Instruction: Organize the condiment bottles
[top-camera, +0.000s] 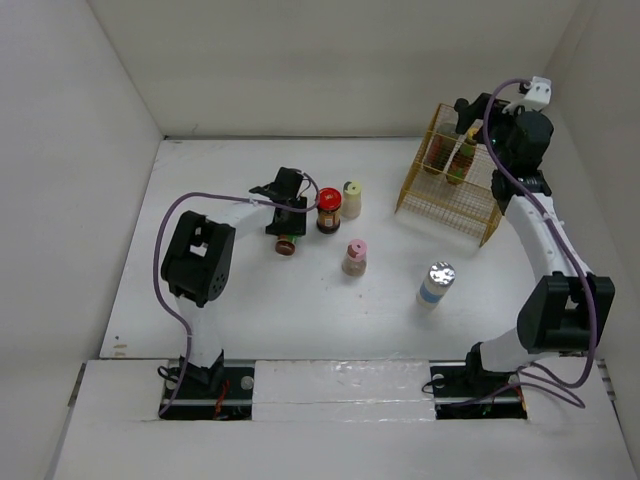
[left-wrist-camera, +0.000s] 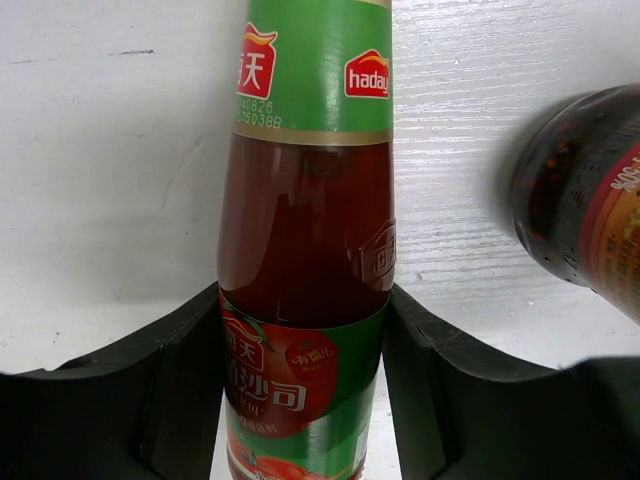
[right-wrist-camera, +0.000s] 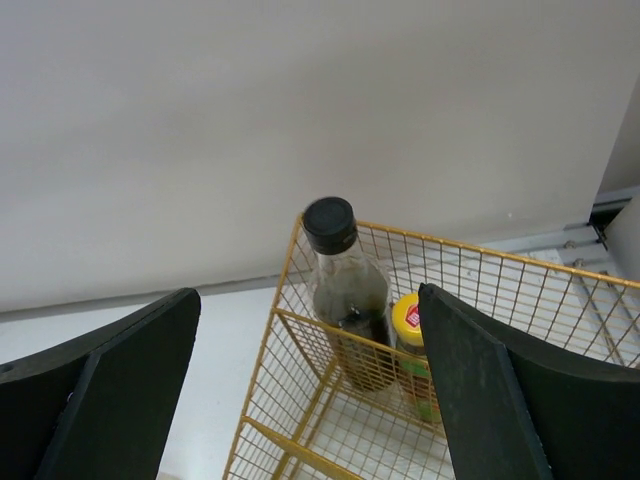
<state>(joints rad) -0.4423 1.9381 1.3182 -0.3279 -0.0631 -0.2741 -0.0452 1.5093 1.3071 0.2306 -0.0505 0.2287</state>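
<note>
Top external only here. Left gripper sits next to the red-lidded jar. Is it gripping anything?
Observer: Yes. On the left wrist view, the left gripper is shut on a red-sauce bottle, with a finger pressed against each side.
Operator: Which bottle? I only see a brown round end.
Observer: Glass with dark red sauce, a green neck band and a red-and-green tomato label.
Operator: Right gripper over the basket: is it carrying something?
Observer: No. On the right wrist view, the right gripper is open with nothing between its fingers. Below it, a black-capped bottle stands beside a yellow-capped bottle in the yellow wire basket.
</note>
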